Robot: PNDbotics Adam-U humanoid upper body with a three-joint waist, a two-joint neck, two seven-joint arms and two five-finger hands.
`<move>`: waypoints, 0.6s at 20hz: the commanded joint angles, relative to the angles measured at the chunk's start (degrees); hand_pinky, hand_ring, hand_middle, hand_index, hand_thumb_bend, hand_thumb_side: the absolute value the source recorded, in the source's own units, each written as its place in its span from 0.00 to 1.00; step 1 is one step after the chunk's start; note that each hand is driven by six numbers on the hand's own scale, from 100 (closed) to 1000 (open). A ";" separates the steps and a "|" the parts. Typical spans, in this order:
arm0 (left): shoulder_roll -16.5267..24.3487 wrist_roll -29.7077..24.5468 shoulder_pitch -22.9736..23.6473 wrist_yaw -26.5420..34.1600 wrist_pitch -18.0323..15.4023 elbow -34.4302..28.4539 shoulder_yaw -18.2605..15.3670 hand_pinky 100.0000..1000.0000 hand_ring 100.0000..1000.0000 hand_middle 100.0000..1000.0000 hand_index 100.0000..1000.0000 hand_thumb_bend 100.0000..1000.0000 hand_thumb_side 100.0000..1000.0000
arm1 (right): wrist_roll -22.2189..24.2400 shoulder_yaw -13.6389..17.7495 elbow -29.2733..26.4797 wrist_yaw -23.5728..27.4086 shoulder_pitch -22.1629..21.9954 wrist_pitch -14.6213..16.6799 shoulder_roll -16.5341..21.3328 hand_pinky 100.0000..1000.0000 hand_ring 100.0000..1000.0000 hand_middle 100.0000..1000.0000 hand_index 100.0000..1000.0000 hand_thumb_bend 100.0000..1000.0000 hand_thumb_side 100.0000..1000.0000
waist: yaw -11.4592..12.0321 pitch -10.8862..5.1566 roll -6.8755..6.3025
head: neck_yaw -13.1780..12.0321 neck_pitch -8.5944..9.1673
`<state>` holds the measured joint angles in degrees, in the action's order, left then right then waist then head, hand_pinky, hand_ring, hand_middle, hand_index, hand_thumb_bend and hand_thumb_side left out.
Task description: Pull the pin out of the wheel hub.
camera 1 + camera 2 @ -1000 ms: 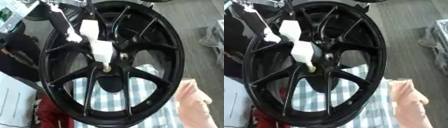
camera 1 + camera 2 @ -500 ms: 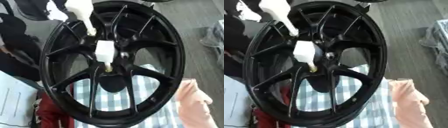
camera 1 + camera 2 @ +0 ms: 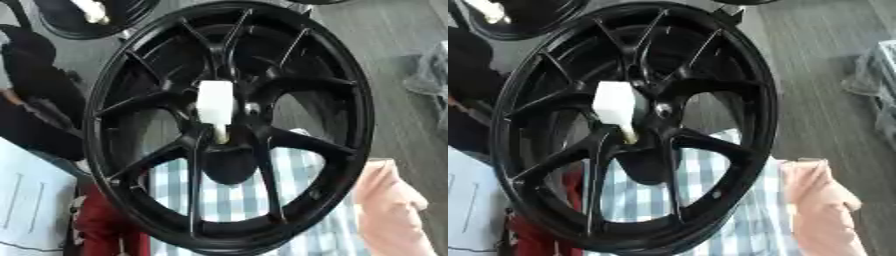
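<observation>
At the hub of the black alloy wheel (image 3: 229, 125), white-headed pin (image 3: 214, 102) remains seated, light and rigid, best gripped by its blocky head; neither hand visible, finger state cannot be told

I see the wheel hub (image 3: 229, 125) standing on the cloth (image 3: 227, 200), the pin (image 3: 214, 106) at its centre, paper (image 3: 31, 205) lower left.

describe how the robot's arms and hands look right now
Only the white pin held by the left hand shows at the top left; the black bulk at the left edge is a person in dark clothes. The right hand is out of view.
</observation>
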<state>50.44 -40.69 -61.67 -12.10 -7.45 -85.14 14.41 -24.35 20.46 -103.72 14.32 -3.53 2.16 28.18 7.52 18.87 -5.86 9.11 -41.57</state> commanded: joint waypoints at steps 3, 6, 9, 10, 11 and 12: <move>7.46 4.66 7.30 -3.71 -0.61 2.06 -5.21 0.69 0.47 0.29 0.21 0.00 0.18 | -0.42 0.87 -1.09 -0.38 0.21 0.04 1.68 0.69 0.70 0.63 0.85 0.00 0.48 | 0.07 -0.78 0.39 | -0.40 0.24; 9.33 7.16 11.98 -4.72 -0.74 3.04 -7.68 0.69 0.47 0.29 0.22 0.00 0.18 | -0.53 0.97 -1.12 -0.36 0.34 0.05 1.49 0.69 0.70 0.63 0.85 0.00 0.48 | 0.00 -0.56 0.54 | -0.40 0.50; 10.63 9.16 16.81 -6.23 -0.98 3.16 -9.56 0.69 0.48 0.31 0.24 0.06 0.20 | -0.70 1.14 -1.16 -0.29 0.48 0.10 1.31 0.69 0.70 0.63 0.85 0.00 0.48 | 0.03 -0.37 0.72 | -0.35 0.87; 10.84 9.93 18.59 -6.86 -1.08 2.89 -10.24 0.69 0.48 0.31 0.24 0.06 0.20 | -0.76 1.20 -1.17 -0.25 0.53 0.12 1.25 0.69 0.70 0.63 0.85 0.00 0.48 | 0.05 -0.32 0.80 | -0.42 1.06; 10.88 10.49 20.14 -7.28 -1.18 2.59 -10.75 0.70 0.48 0.32 0.26 0.05 0.20 | -0.80 1.25 -1.17 -0.22 0.55 0.13 1.22 0.69 0.70 0.63 0.85 0.00 0.48 | 0.08 -0.29 0.87 | -0.53 1.21; 10.83 10.69 21.58 -7.52 -1.40 2.26 -11.11 0.70 0.49 0.33 0.27 0.13 0.14 | -0.83 1.28 -1.18 -0.19 0.56 0.16 1.20 0.69 0.70 0.63 0.85 0.00 0.48 | 0.10 -0.28 0.92 | -0.66 1.30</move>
<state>58.37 -30.85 -39.69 -18.99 -8.73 -82.07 5.08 -24.95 21.11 -103.74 14.31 -3.07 2.27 28.15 7.52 19.44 -5.09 8.67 -41.10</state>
